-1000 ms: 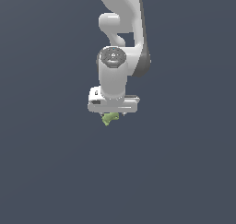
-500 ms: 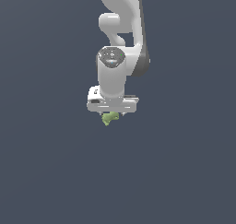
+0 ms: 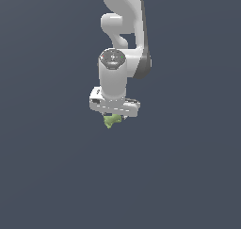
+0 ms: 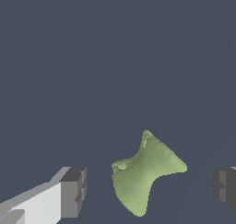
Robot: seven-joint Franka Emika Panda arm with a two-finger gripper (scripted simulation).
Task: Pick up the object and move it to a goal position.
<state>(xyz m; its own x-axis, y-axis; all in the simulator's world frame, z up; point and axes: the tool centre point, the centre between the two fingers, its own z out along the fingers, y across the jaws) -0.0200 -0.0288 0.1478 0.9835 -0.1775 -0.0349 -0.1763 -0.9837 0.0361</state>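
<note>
Wrist view: spread gripper [image 4: 147,191] straddles, untouched, the object [image 4: 146,172], long axis diagonal.

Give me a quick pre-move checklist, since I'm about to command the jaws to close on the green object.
1. Jaws open: ok, gripper fingers stand wide apart.
2. Object between the jaws: ok in the wrist view.
3. Clearance on both sides: ok, neither finger touches it.
4. Object centred: ok, it sits roughly midway between the fingers.
5. Gripper low enough: cannot tell; the exterior view shows the object just below the gripper.
6. Goal position visible: not ok, no marker appears.
</note>
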